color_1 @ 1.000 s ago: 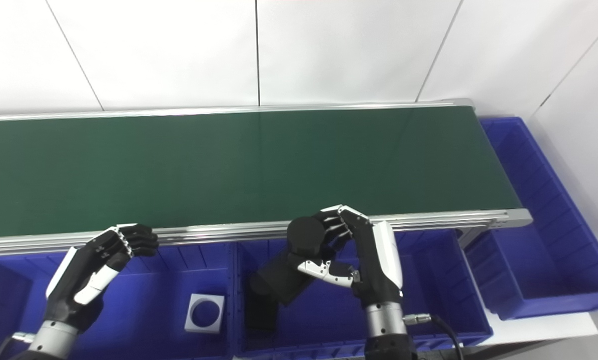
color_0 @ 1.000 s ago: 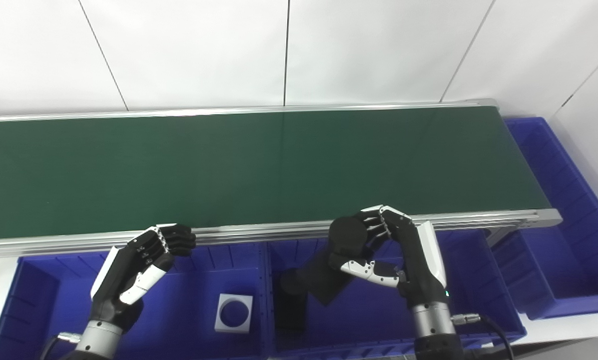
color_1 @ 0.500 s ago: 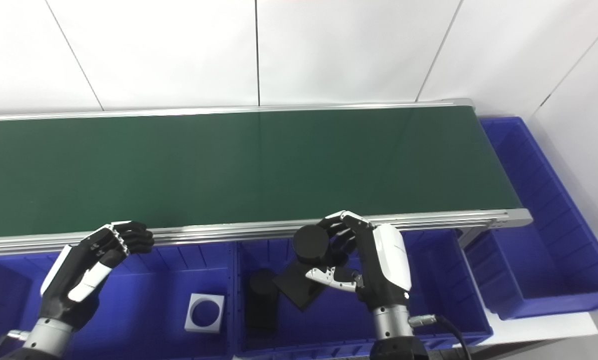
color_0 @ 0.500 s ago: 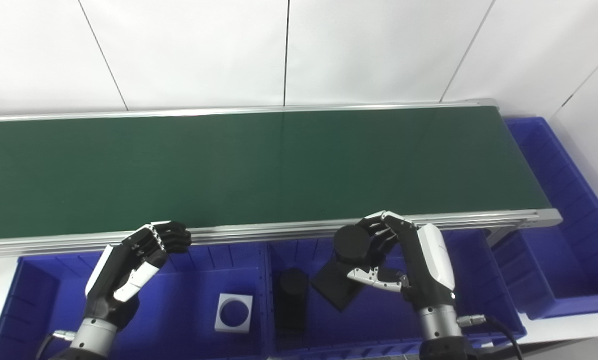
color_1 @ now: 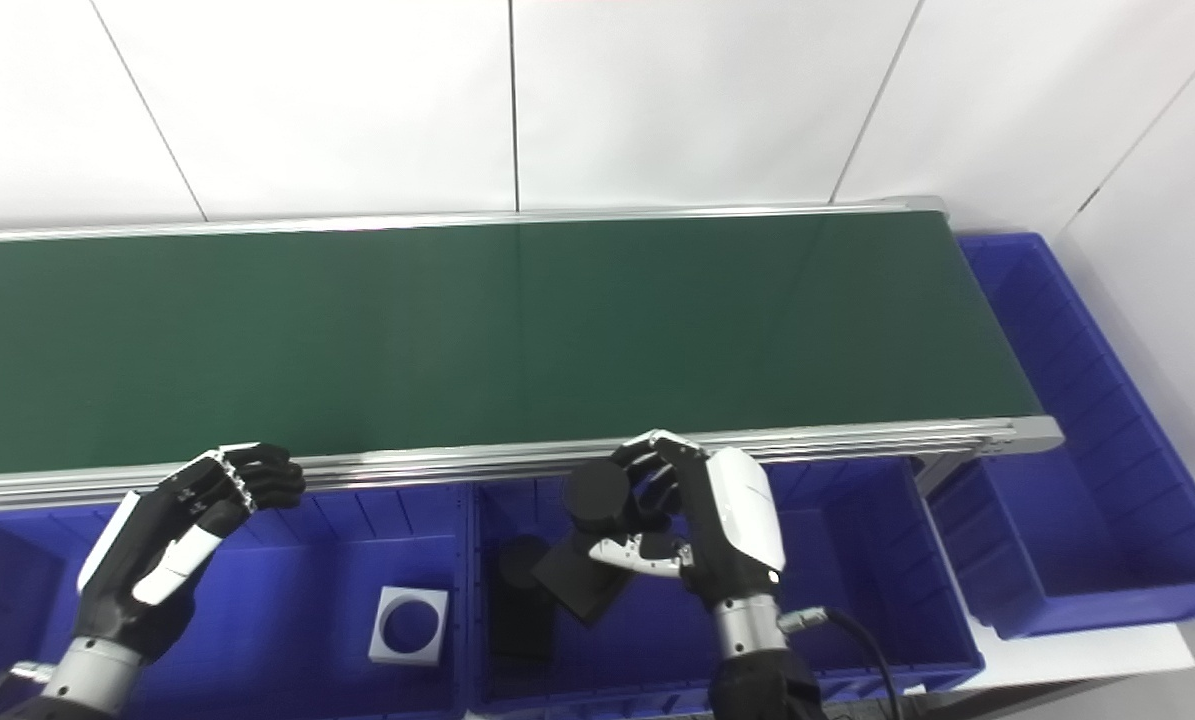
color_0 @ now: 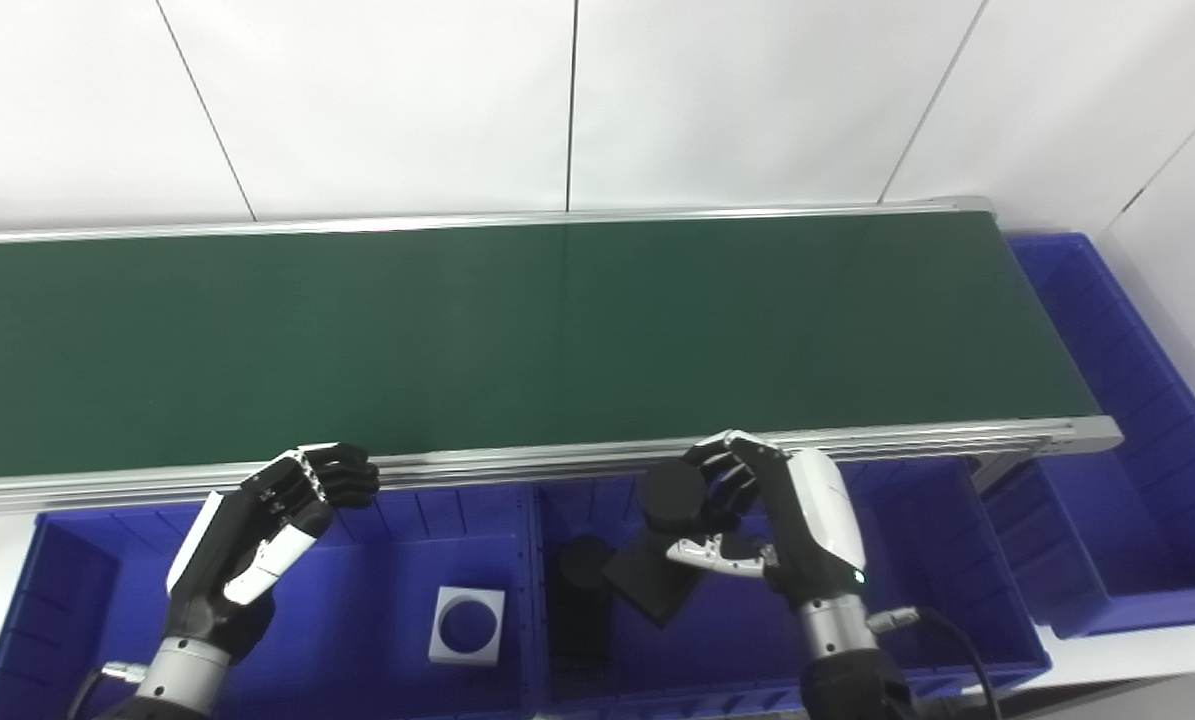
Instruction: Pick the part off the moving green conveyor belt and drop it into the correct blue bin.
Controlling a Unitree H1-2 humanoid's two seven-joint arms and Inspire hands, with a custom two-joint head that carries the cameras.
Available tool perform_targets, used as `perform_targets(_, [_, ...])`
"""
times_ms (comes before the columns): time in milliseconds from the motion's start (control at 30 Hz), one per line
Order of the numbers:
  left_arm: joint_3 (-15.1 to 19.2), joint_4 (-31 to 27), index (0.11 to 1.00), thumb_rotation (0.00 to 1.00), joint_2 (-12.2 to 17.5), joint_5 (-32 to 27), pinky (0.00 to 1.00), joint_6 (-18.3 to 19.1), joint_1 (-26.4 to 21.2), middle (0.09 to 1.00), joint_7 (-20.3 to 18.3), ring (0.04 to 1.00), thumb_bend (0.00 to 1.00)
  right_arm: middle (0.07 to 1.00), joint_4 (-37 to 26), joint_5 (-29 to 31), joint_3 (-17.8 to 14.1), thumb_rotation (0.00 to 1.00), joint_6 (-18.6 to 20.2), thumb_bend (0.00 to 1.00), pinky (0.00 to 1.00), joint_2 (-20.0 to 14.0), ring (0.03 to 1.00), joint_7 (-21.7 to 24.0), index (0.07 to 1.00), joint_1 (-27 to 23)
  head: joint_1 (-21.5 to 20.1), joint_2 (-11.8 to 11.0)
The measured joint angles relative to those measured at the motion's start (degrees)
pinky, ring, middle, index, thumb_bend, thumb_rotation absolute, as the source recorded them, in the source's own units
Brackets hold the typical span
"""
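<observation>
White wall panels back a long work line, and nearest the robot runs a row of blue bins below the belt's front rail. Over the left bin (color_0: 257, 620) hangs the left hand (color_0: 257, 525), fingers curled loosely with nothing in them, its fingertips close to the rail. A small white square part with a round hole (color_0: 468, 624) lies flat on that bin's floor, well apart from the hand.

Next comes the middle bin (color_0: 917, 600), where the right hand (color_0: 757, 510) holds a black part (color_0: 669, 535) above the bin's floor: a round cylindrical end sits between fingers and thumb, and a flat square base points down and to the left, tilted. Just to its left another black part (color_0: 581, 600) lies in the same bin; whether the two touch cannot be told.

Beyond the bins the aluminium rail (color_0: 517, 462) edges the green conveyor belt (color_0: 517, 330), which stretches across the whole width and carries nothing visible. At the belt's right end a further blue bin (color_0: 1127, 400) stands lengthwise, running back toward the wall. A strip of white counter (color_0: 1137, 650) shows at the near right corner under the bins.
</observation>
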Motion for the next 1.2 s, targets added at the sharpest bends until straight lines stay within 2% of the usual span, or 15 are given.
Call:
perform_targets(133, [0.16, 0.00, 0.643, 0.60, 0.14, -0.44, 0.63, 0.03, -0.01, 0.641, -0.07, 0.643, 0.85, 0.494, 2.20, -2.10, 1.44, 0.00, 0.00, 0.50, 0.35, -0.93, 0.414, -0.31, 0.557, -0.04, -0.18, 0.00])
perform_targets(333, [0.15, 0.00, 0.644, 0.60, 0.33, -0.44, 0.64, 0.07, -0.17, 0.643, -0.21, 0.643, 0.85, 0.483, 4.98, -3.49, 1.97, 0.00, 0.00, 0.50, 0.36, -1.75, 0.419, -1.51, 0.555, -1.02, -0.53, 0.18])
perform_targets(833, [0.16, 0.09, 0.642, 0.60, 0.37, -0.43, 0.64, 0.10, -0.38, 0.641, -0.23, 0.646, 0.86, 0.506, 5.37, -2.94, 1.59, 0.00, 0.02, 0.49, 0.32, -2.29, 0.425, -2.95, 0.567, -1.40, -0.53, 0.00])
perform_targets(900, [0.17, 0.13, 0.642, 0.60, 0.37, -0.44, 0.64, 0.10, -0.40, 0.642, -0.24, 0.645, 0.85, 0.507, 5.31, -2.87, 1.35, 0.00, 0.04, 0.50, 0.37, -2.12, 0.416, -3.03, 0.556, -1.20, -0.44, -0.09])
perform_targets(967, [0.16, 0.21, 0.642, 0.60, 0.36, -0.44, 0.64, 0.10, -0.44, 0.643, -0.27, 0.645, 0.85, 0.499, 5.11, -2.88, 1.30, 0.00, 0.07, 0.52, 0.43, -2.05, 0.483, -3.03, 0.527, -0.93, -0.44, -0.09])
perform_targets(1000, [0.17, 0.24, 0.642, 0.60, 0.36, -0.44, 0.64, 0.09, -0.45, 0.643, -0.28, 0.646, 0.85, 0.580, 5.02, -2.95, 1.34, 0.07, 0.15, 0.52, 0.47, -2.06, 0.542, -2.99, 0.512, -0.83, -0.44, -0.09])
perform_targets(1033, [0.16, 0.24, 0.643, 0.60, 0.36, -0.44, 0.64, 0.09, -0.45, 0.643, -0.28, 0.646, 0.85, 0.652, 4.83, -3.18, 1.43, 0.18, 0.37, 0.65, 0.53, -2.11, 0.607, -2.82, 0.632, -0.70, -0.35, -0.17])
perform_targets(1100, [0.15, 0.23, 0.642, 0.60, 0.36, -0.43, 0.63, 0.09, -0.45, 0.643, -0.28, 0.645, 0.86, 0.720, 3.79, -3.69, 1.82, 0.29, 1.75, 0.74, 0.60, -2.44, 0.675, -1.28, 0.720, -0.49, -0.35, -0.17])
perform_targets(1133, [0.15, 0.23, 0.641, 0.61, 0.36, -0.42, 0.63, 0.09, -0.45, 0.641, -0.28, 0.643, 0.86, 0.807, 3.01, -4.13, 2.26, 0.42, 2.86, 0.81, 0.70, -2.74, 0.771, 0.17, 0.803, -0.39, -0.35, -0.17])
perform_targets(1200, [0.14, 0.23, 0.640, 0.61, 0.35, -0.39, 0.64, 0.10, -0.47, 0.640, -0.28, 0.645, 0.86, 0.873, 1.96, -4.86, 3.14, 0.52, 4.62, 0.89, 0.76, -3.65, 0.837, 3.26, 0.871, -0.45, -0.09, -0.26])
